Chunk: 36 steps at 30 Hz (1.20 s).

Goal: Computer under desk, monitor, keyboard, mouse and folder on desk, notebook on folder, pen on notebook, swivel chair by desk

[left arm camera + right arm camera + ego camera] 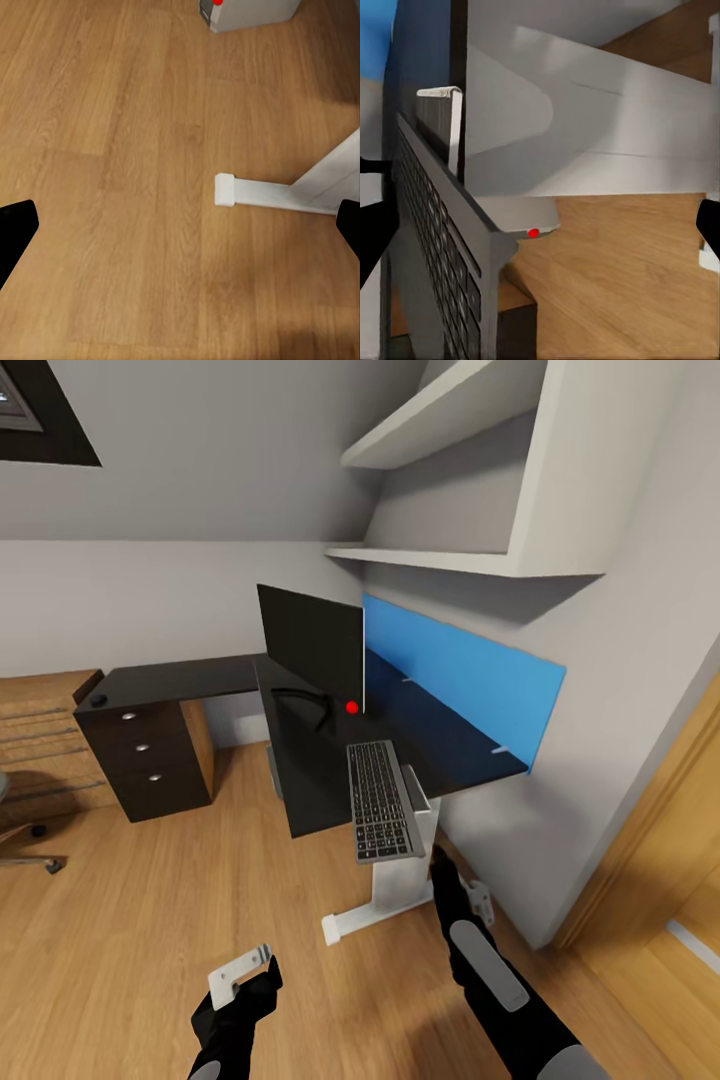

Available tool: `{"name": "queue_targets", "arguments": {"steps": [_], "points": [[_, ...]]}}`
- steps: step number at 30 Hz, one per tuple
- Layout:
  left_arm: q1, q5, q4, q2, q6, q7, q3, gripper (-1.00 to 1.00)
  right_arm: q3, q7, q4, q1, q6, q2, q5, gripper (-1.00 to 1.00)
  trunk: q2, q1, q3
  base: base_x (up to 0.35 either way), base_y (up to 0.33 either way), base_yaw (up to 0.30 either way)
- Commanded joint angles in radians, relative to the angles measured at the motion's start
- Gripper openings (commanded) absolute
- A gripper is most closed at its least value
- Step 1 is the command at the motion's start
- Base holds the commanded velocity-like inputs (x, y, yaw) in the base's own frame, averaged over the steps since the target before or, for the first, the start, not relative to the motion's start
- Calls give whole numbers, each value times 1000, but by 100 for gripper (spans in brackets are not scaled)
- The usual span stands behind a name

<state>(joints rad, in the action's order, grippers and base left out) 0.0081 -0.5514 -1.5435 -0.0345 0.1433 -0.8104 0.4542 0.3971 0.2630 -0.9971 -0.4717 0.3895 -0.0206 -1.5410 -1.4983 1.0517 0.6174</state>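
With both grippers open and empty, the right gripper (440, 857) just below the keyboard (379, 800) that overhangs the desk (300, 780) edge before the monitor (310, 645), keyboard placement is judged in hand, calling for a push inward.

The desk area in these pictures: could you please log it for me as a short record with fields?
desk: L-shaped, glossy black top, white pedestal leg, black three-drawer unit
monitor: upright on the desk
keyboard: on the desk in front of the monitor, near end overhanging the edge
mouse: on the far left end of the desk, above the drawers
computer: on the wood floor by the desk foot
left gripper: open, over the floor
right gripper: open, just below the keyboard's overhanging end
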Motion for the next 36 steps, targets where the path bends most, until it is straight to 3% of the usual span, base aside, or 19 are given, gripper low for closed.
{"name": "queue_targets", "arguments": {"steps": [1,12,16,17,23,30,36], "points": [[0,-2,-2,0,5,-6,2,100,2,2,-2,-1,-3,3,-11,100,-8,4,4,0,0,0],[0,-2,-1,-1,5,-5,1,100,3,-5,-14,-1,-101,8,-25,100,-85,46,38,0,0,0],[0,-2,-1,-1,5,-5,1,100,3,-16,-21,-1,-162,8,-25,100,-85,46,38,0,0,0],[0,-2,-1,-1,5,-4,1,100,3,-38,-23,-1,-207,8,-24,100,-85,46,38,0,0,0],[0,-2,-1,-1,5,-4,0,100,3,-104,-25,-1,-310,9,-24,100,-85,46,38,0,0,0],[0,-2,-1,-1,5,-4,-1,100,2,-144,-25,-1,-334,11,-18,100,-85,46,38,0,0,0],[0,-2,-1,-1,5,-5,0,100,6,-201,-22,1,-335,53,-10,100,-113,61,51,0,0,0]]}}
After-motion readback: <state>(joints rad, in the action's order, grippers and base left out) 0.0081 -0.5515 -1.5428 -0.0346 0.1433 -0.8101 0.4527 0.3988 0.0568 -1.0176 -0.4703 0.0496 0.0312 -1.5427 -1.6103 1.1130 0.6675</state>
